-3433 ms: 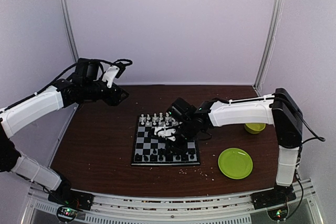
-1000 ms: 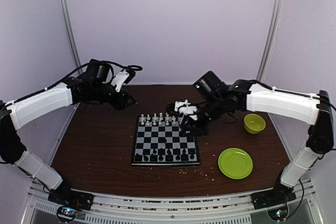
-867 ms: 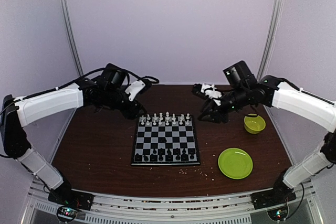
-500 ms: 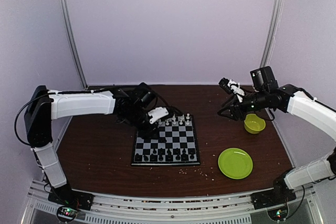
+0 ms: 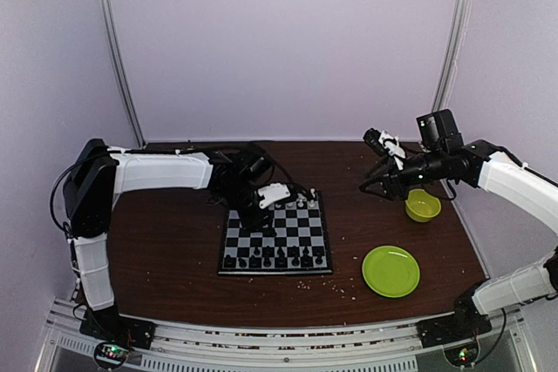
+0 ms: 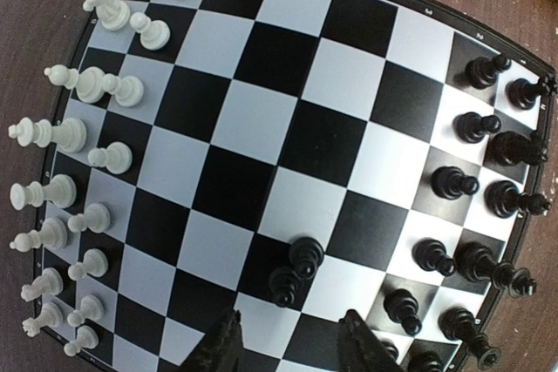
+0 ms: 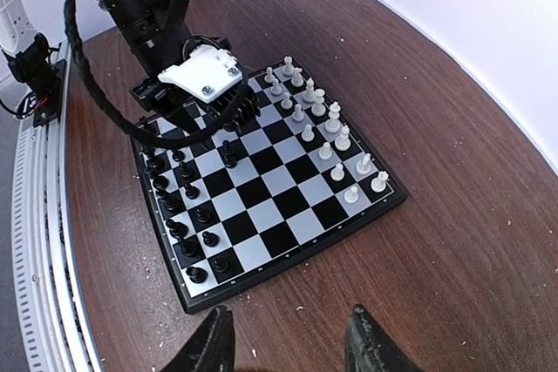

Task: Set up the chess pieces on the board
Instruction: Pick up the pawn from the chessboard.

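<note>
The board (image 5: 277, 231) lies mid-table. White chess pieces (image 5: 292, 202) fill its far rows and black ones (image 5: 270, 259) its near rows. My left gripper (image 5: 259, 212) hovers low over the board's far left part, open, with nothing between its fingers. In the left wrist view the board (image 6: 253, 119) fills the frame, and two black pieces (image 6: 296, 272) share one black square just ahead of the left gripper (image 6: 292, 350). My right gripper (image 5: 373, 165) hangs open and empty off the board's far right. The right wrist view shows the right gripper (image 7: 288, 341) above bare table, the board (image 7: 270, 185) and the left gripper (image 7: 222, 124).
A round green plate (image 5: 391, 269) lies right of the board, and a green bowl (image 5: 422, 205) sits behind it under my right arm. Pale crumbs (image 5: 340, 285) dot the table near the board's front edge. The metal rail (image 7: 35, 215) runs along the table's near side.
My right arm has drawn off the board to the far right, beside the bowl. My left arm has swung in from the far left and now hangs over the board.
</note>
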Available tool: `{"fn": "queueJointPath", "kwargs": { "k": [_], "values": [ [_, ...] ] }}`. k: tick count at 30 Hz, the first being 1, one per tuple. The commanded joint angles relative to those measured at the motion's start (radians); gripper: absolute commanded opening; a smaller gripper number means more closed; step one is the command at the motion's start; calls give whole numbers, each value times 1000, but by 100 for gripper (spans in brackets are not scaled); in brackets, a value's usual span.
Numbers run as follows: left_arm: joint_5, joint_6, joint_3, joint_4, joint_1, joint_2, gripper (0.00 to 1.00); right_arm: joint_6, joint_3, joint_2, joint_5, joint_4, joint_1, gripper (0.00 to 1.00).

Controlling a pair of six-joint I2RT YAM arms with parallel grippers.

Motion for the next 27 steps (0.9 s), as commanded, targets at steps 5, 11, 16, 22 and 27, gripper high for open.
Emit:
{"fn": "queueJointPath", "kwargs": {
  "k": [5,11,16,22,27],
  "values": [
    [-12,40,67,11,2,72,31,-11,6,-5,-27,-10,-5,43],
    [-3,48,70,11,8,99,25,-16,12,17,-36,-22,-4,43],
    [6,51,62,10,12,101,21,-17,15,22,-36,-22,-5,43],
    [0,51,74,-30,14,105,11,-26,24,41,-41,-43,-4,42],
    [-35,32,33,-66,21,37,7,-31,26,42,-42,-48,-5,41]
  ]
}}
